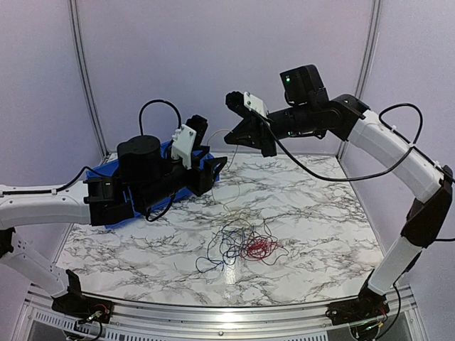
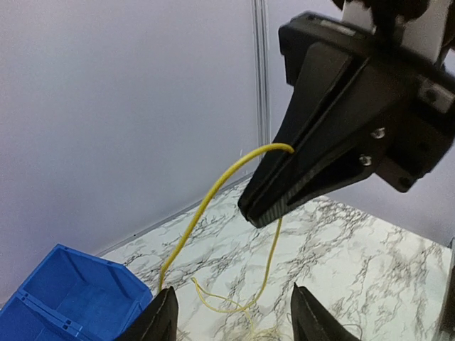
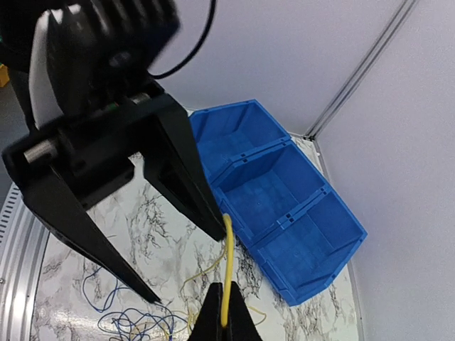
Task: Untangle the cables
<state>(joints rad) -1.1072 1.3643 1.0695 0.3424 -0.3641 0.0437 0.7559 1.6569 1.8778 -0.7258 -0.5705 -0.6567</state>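
A blue plastic bin sits on the left. Beside it, the black left gripper has its fingers apart (squeezing nothing). The thin tangled cables, red, blue and dark, lie mid-way on the marble table. Up high, the black right gripper pinches one thin yellow cable.

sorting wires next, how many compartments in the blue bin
3 in a row across the blue bin: upper-left end, middle, lower-right end in the right wrist view. None looks hidden.
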